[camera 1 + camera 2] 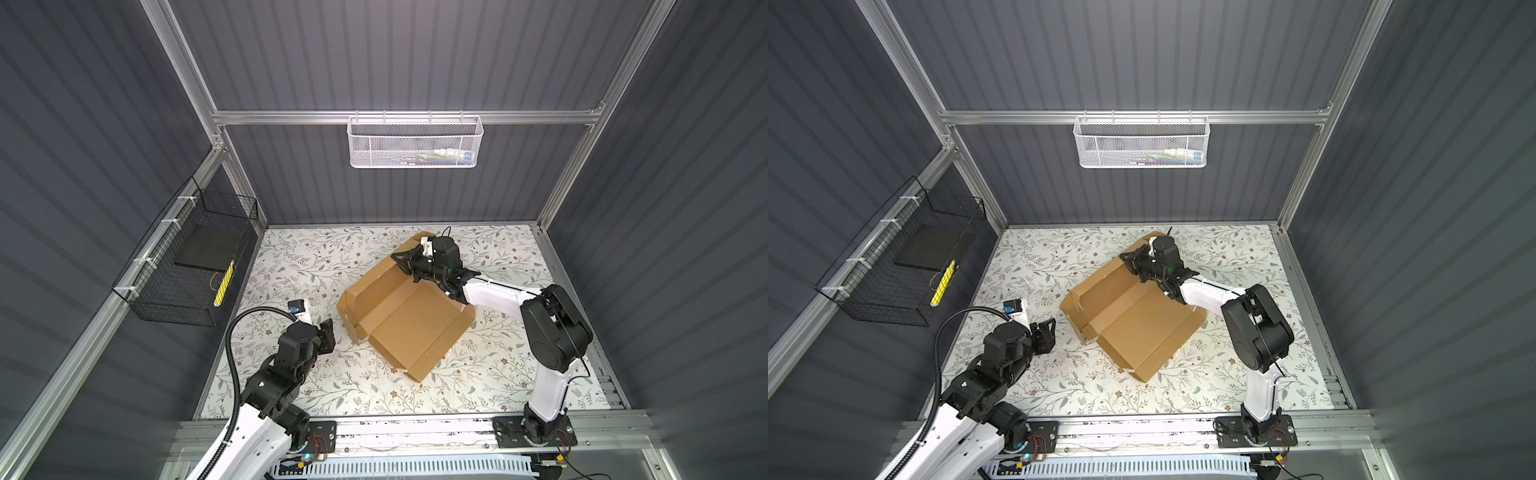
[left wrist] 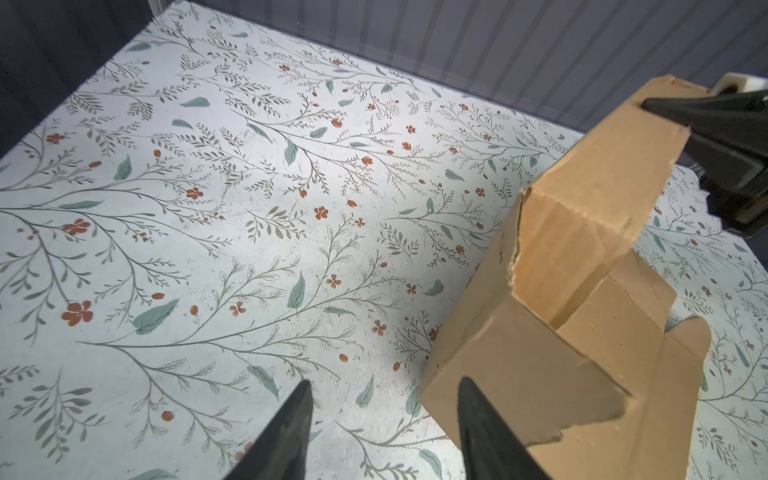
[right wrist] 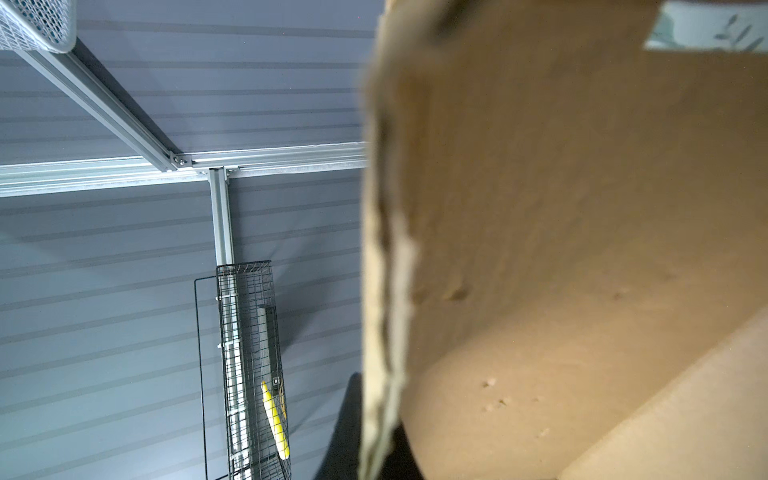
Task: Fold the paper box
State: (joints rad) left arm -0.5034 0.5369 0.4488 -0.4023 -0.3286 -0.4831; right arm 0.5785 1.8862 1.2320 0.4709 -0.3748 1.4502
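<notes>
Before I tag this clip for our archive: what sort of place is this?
Probably a robot lab cell: aluminium frame, grey panel walls, two arms bolted to a front rail.

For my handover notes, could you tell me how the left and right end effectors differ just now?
The left end effector is open and empty; the right end effector is shut on the far flap of the paper box. The left hangs beside the box, apart from it; the right holds that flap raised. Both are black.
</notes>
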